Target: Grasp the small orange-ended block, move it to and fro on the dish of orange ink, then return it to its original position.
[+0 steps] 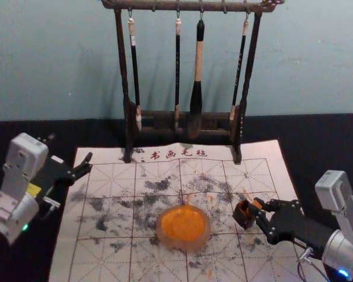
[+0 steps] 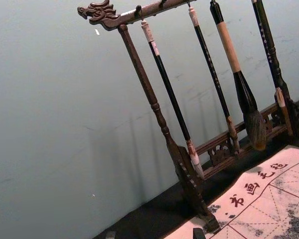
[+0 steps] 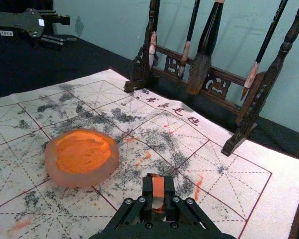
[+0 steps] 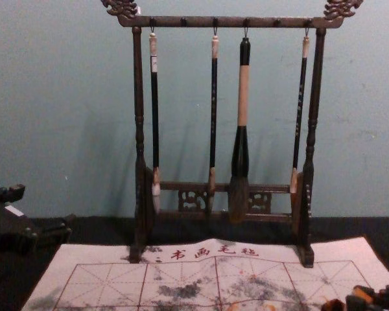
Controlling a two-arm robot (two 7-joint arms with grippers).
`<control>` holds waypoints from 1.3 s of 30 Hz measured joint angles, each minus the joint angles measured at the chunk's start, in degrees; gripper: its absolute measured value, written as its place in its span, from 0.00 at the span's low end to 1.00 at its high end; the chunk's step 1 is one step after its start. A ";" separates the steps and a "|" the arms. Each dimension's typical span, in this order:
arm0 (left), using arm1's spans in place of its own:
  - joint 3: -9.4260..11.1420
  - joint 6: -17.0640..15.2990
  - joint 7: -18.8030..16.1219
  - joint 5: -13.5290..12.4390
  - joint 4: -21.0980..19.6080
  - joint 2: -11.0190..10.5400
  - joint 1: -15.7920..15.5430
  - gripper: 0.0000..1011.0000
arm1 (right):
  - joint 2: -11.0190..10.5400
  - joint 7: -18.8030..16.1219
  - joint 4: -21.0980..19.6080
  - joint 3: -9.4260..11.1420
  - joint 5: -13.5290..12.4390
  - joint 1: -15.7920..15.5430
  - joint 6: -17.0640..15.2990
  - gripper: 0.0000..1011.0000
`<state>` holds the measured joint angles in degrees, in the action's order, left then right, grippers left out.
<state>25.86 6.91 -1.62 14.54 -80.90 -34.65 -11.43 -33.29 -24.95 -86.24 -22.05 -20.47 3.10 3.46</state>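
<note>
Head view: right claw point(image 1: 259, 210) grips block point(image 3: 158, 187) over 书画毛毡 mat point(image 1: 260, 150).

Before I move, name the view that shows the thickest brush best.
The chest view: there the thickest brush hangs whole and large. The head view has it whole but smaller; the left wrist view tilts it and crops its top; the right wrist view cuts off its upper handle.
</note>
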 joint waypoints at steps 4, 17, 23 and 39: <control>0.00 0.00 0.00 0.01 0.00 0.00 0.00 0.99 | 0.08 0.00 -0.01 0.12 0.02 -0.06 0.00 0.10; 0.00 0.00 0.00 0.00 0.00 0.00 0.00 0.99 | 1.75 -0.23 -1.32 2.94 -0.07 -1.50 -0.60 0.10; 0.00 0.00 0.00 0.00 0.00 0.00 0.00 0.99 | 2.13 -0.47 -2.54 4.50 -0.65 -2.09 -1.03 0.10; 0.00 0.00 0.00 0.00 0.00 0.00 0.00 0.99 | 1.17 -4.06 -7.01 7.71 -4.27 -2.95 0.44 0.10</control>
<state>25.87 6.91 -1.62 14.55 -80.90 -34.64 -11.43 -32.12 -29.01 -93.25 -14.34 -24.74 0.14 3.90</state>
